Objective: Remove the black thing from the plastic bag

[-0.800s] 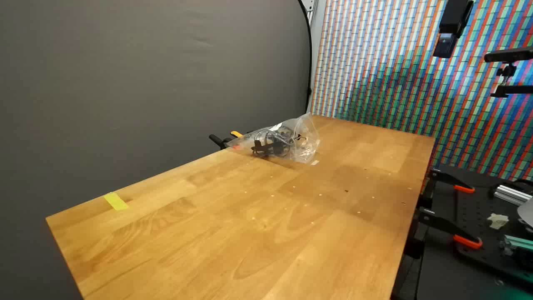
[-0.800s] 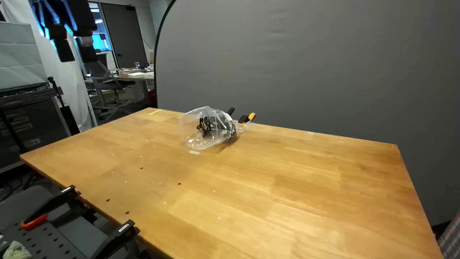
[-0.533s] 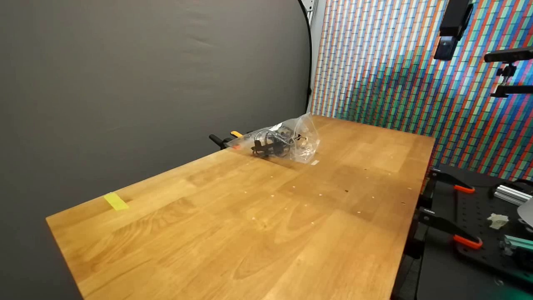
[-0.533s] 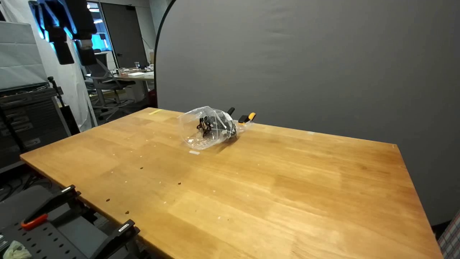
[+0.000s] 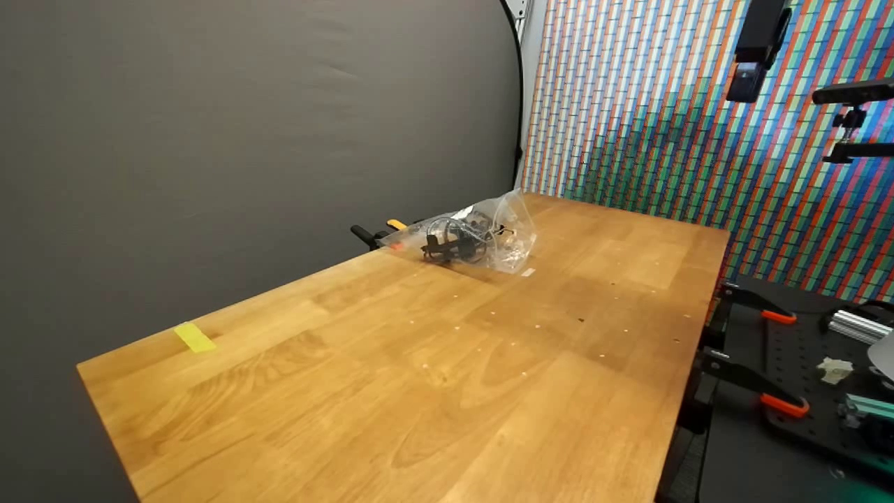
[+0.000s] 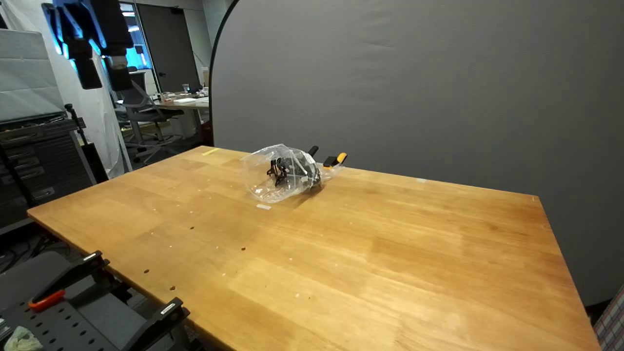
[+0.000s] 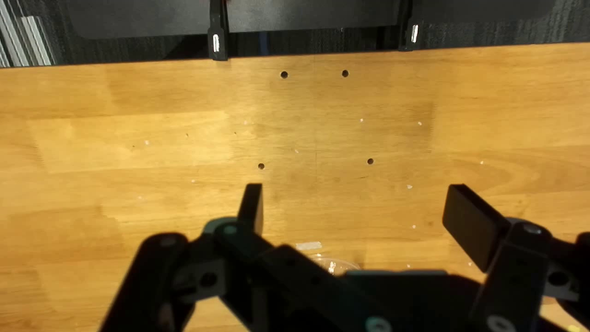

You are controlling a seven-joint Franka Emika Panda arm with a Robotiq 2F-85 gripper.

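Note:
A clear plastic bag lies on the wooden table near its back edge, in both exterior views [image 5: 515,257] [image 6: 261,187]. Inside it are a black thing [image 5: 454,248], also in an exterior view [image 6: 278,170], and what look like coiled cables. The bag's mouth seems to face left in an exterior view, but I cannot tell surely. My gripper [image 6: 105,80] is high above the table, well apart from the bag. In the wrist view my gripper [image 7: 355,203] is open with nothing between its fingers. Only a rim of the bag [image 7: 333,266] shows there; the gripper body hides the rest.
The wooden table [image 5: 349,405] has a yellow tape strip [image 5: 195,337] and a small white tape piece [image 6: 263,206]. Clamp handles [image 6: 336,159] stick up at the back edge by the bag. Black clamps [image 6: 156,321] hold the near edge. A grey backdrop [image 6: 414,87] stands behind.
My gripper has come down slightly in both exterior views. The bag and the black thing in it have not moved.

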